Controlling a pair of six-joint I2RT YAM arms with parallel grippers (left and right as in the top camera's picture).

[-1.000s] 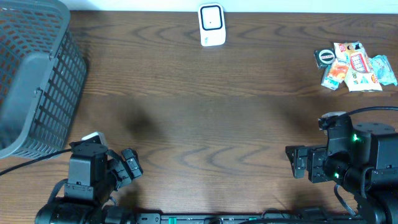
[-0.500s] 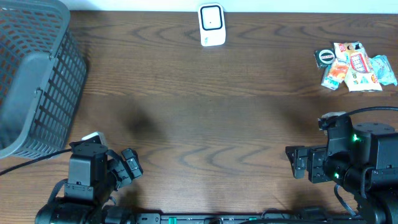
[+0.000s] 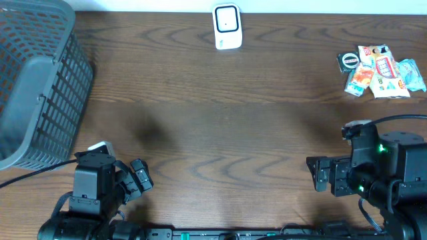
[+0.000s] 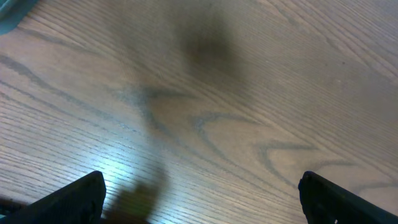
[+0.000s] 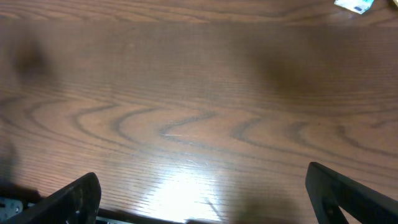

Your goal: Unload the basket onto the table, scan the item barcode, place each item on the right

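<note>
The left gripper [image 3: 139, 176] and right gripper [image 3: 318, 173] both gape wide over the table [image 3: 220, 120] at its near edge, holding and touching nothing. The packets [image 3: 381, 72] lie far right, well apart from both. The scanner [image 3: 227, 27] stands at the far edge, and a basket [image 3: 40, 87] sits left.

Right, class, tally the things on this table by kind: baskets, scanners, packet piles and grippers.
Baskets: 1
Scanners: 1
Packet piles: 1 (packets overlap, so not counted singly)
Grippers: 2 (left gripper, right gripper)
Total: 5
</note>
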